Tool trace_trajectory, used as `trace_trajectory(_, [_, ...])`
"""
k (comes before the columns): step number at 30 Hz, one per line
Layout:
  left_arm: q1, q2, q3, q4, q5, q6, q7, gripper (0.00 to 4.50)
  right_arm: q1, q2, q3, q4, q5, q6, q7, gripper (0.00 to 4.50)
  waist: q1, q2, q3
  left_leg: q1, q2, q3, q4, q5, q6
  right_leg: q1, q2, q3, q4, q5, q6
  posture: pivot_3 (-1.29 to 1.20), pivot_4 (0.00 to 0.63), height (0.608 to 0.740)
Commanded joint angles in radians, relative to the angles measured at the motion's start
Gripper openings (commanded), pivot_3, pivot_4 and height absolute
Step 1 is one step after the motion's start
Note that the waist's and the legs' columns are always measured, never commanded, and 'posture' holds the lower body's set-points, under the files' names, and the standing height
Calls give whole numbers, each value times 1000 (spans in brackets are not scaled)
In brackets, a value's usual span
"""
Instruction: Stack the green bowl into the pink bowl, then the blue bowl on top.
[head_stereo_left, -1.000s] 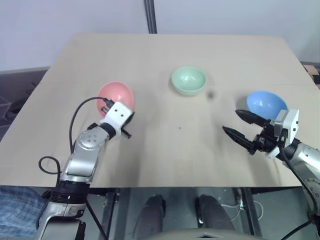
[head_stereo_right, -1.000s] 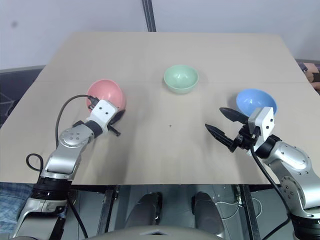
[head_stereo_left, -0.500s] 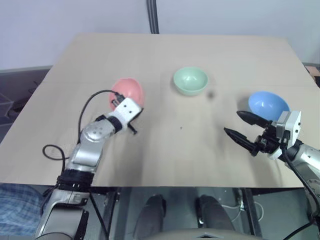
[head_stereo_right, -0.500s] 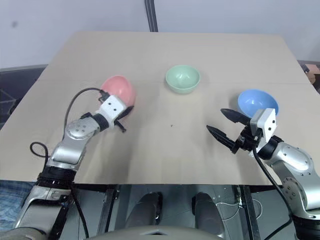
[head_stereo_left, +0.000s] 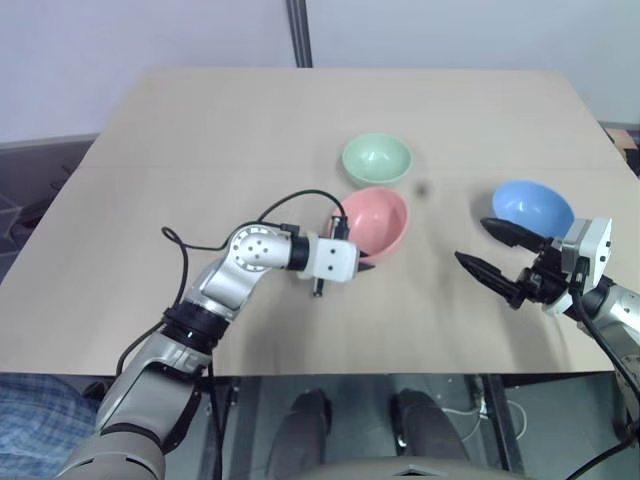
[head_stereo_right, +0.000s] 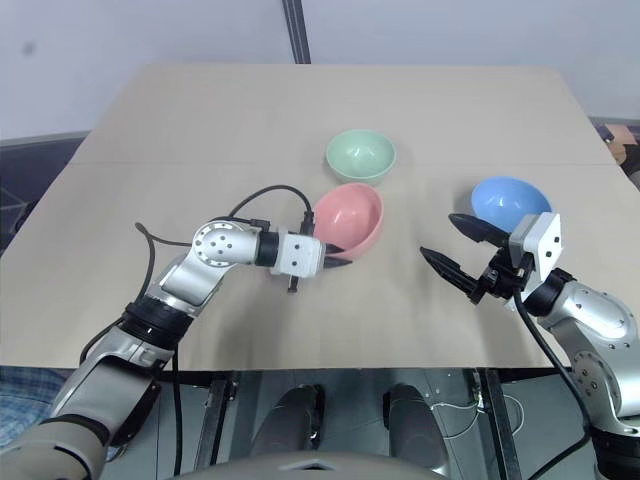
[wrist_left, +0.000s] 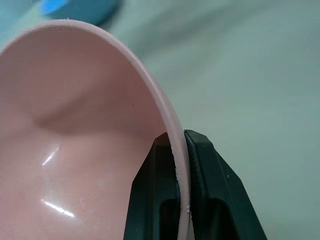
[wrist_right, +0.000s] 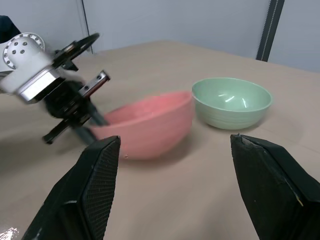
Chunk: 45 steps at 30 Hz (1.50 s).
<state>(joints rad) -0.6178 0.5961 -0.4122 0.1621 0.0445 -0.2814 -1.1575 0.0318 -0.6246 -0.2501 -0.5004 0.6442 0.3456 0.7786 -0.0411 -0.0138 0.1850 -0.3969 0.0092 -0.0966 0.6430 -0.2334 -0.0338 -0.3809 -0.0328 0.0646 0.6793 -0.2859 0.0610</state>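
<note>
Pink bowl (head_stereo_left: 376, 222) near bench (head_stereo_left: 200, 130) centre, tilted, mouth facing the robot's left. Left pincer (head_stereo_left: 362, 266) pinches its near rim, one finger (wrist_left: 155, 195) inside and one outside the wall; the bowl sits past the fingertips on the far side. Whether its base touches the bench, can't tell. Green bowl (head_stereo_left: 377, 159) upright just behind pink bowl, a small gap between them. Blue bowl (head_stereo_left: 533, 209) upright at right, well apart from the other two. Right pincer (head_stereo_left: 497, 258) spread wide, holding nothing, just in front of blue bowl, its farther fingertip close to that rim, pointing towards the pink bowl.
</note>
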Motion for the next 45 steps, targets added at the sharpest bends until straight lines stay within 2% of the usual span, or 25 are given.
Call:
trace_trajectory(1, [-2,64,-17,-72,-27,-55,-121,41,7,-9,-35,-30,6,-18,0,3672,0,0,0,0,0,0,0,0,0,0,0,0,0,0,0,0,150,740])
trace_trajectory(7, [-4,94,-13,-50,-21,-90,-169,41,11,-4,-34,-30,1,-22,-6,3672,2,0,0,0,0,0,0,0,0,0,0,0,0,0,0,0,150,740])
trace_trajectory(13, [-14,42,25,-27,-62,-109,-132,1954,4,-5,-31,-16,-3,-25,0,3672,3,0,0,0,0,0,0,0,0,0,0,0,0,0,0,0,150,740])
trace_trajectory(16, [-4,43,42,-45,-86,-92,-136,3313,0,-7,-28,-11,-2,-24,6,3672,2,0,0,0,0,0,1,0,0,0,0,0,0,0,0,0,150,740])
trace_trajectory(17, [0,45,47,-50,-93,-88,-139,3945,-1,-7,-27,-12,-1,-22,7,3672,1,0,0,0,0,0,1,0,0,0,0,0,0,0,0,0,150,740])
trace_trajectory(18, [7,47,56,-63,-107,-75,-140,4299,-2,-7,-25,-11,0,-21,8,3672,0,0,0,0,0,0,1,0,0,0,0,0,0,0,0,0,150,740])
trace_trajectory(19, [15,51,66,-80,-123,-56,-142,4459,-3,-7,-23,-9,0,-20,10,3672,0,0,0,0,0,0,1,0,0,0,0,0,0,0,0,0,150,740])
trace_trajectory(21, [25,55,80,-105,-146,-30,-141,4459,-4,-8,-21,-6,0,-20,13,3672,0,0,0,0,0,0,1,0,0,0,0,0,0,0,0,0,150,740])
trace_trajectory(25, [44,54,152,-176,-244,133,-107,4459,-6,-9,-15,-1,1,-16,21,3672,2,0,0,0,0,-1,1,0,0,0,0,0,0,0,0,0,150,740])
trace_trajectory(32, [90,60,364,-285,-434,463,57,4459,-31,-9,-2,23,-3,-14,39,3672,0,0,0,0,0,-1,1,0,0,0,0,-1,0,0,0,0,150,740])
trace_trajectory(36, [138,76,484,-325,-466,573,176,4459,-71,-14,16,62,-20,-18,50,3672,-1,0,0,0,1,-1,1,0,0,0,0,-1,0,0,0,0,150,740])
trace_trajectory(40, [198,91,590,-334,-484,636,265,4459,-193,-11,70,160,-78,-1,32,3672,-1,1,0,1,1,0,1,0,0,0,0,0,0,0,0,0,150,740])
trace_trajectory(45, [293,80,693,-402,-555,706,329,4459,-421,15,187,345,-198,-10,24,3672,-2,1,1,1,1,0,1,0,0,0,0,0,1,0,0,0,150,740])
